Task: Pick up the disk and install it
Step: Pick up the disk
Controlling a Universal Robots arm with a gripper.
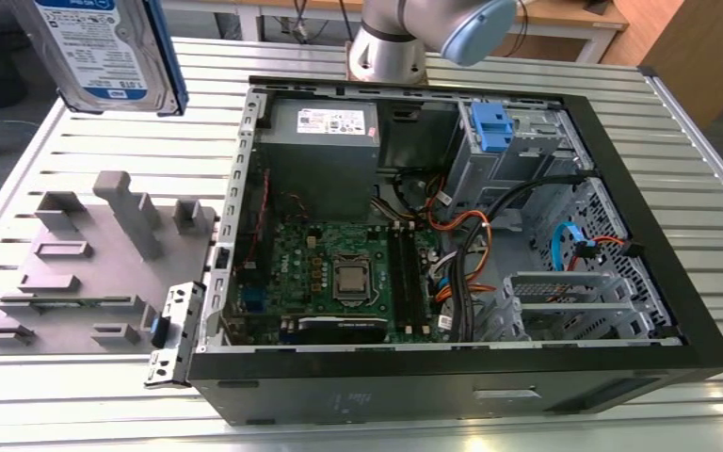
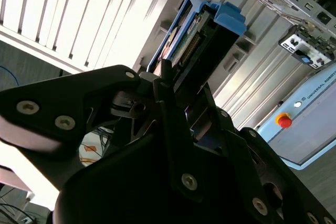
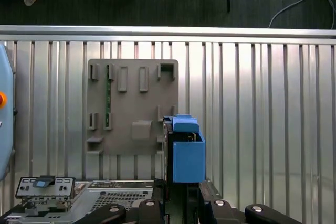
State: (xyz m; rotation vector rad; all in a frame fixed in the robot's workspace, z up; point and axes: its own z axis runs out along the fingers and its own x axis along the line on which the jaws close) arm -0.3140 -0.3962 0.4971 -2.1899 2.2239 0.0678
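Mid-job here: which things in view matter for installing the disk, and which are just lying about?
In the job:
- disk, clamped in the hand, held above the table
- open computer case, likely where it goes

Lying about:
- grey holder plate with its tall post
- red stop button

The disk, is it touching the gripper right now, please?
Touching. The second wrist view shows the gripper shut on the disk, which sits clamped between its fingers.
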